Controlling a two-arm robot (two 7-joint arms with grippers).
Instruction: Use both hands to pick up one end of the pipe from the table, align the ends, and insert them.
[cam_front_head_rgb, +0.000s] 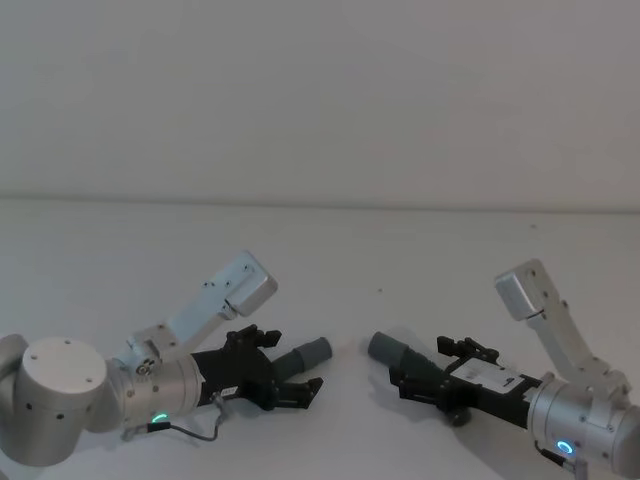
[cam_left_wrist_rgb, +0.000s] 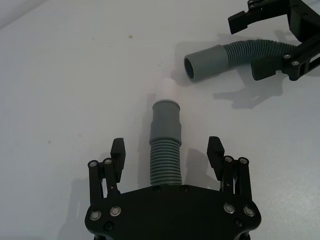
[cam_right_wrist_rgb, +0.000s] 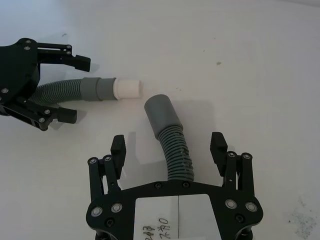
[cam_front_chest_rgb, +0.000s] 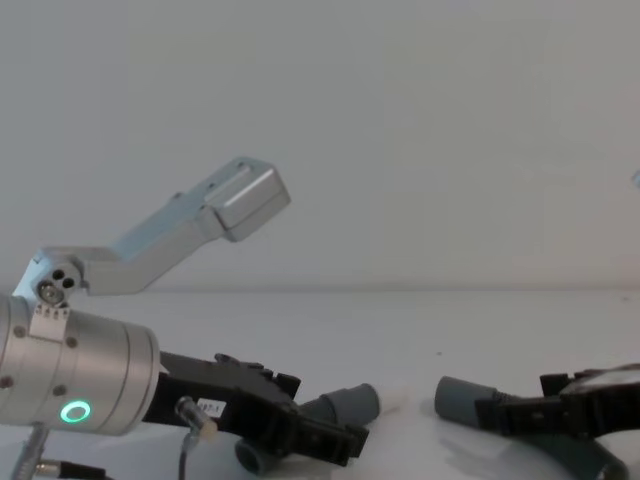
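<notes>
Two dark grey ribbed pieces of the pipe lie on the white table (cam_front_head_rgb: 320, 260). The left piece (cam_left_wrist_rgb: 165, 159) has a smooth grey cuff (cam_left_wrist_rgb: 166, 121) with a white tip (cam_left_wrist_rgb: 168, 90). My left gripper (cam_left_wrist_rgb: 167, 148) is open around its ribbed part, fingers apart from it. The right piece (cam_right_wrist_rgb: 178, 156) bends up to its grey cuff (cam_right_wrist_rgb: 162, 115). Straddling its ribs, my right gripper (cam_right_wrist_rgb: 168, 145) stands open. In the head view the left end (cam_front_head_rgb: 313, 353) and the right end (cam_front_head_rgb: 386, 347) face each other across a short gap, with the left gripper (cam_front_head_rgb: 290, 363) and right gripper (cam_front_head_rgb: 425, 368) low behind them.
A thin grey cable (cam_front_head_rgb: 200, 432) loops beside the left wrist. Silver arm links (cam_front_head_rgb: 225, 295) (cam_front_head_rgb: 540, 300) rise behind both grippers. Bare table stretches back to the pale wall (cam_front_head_rgb: 320, 100).
</notes>
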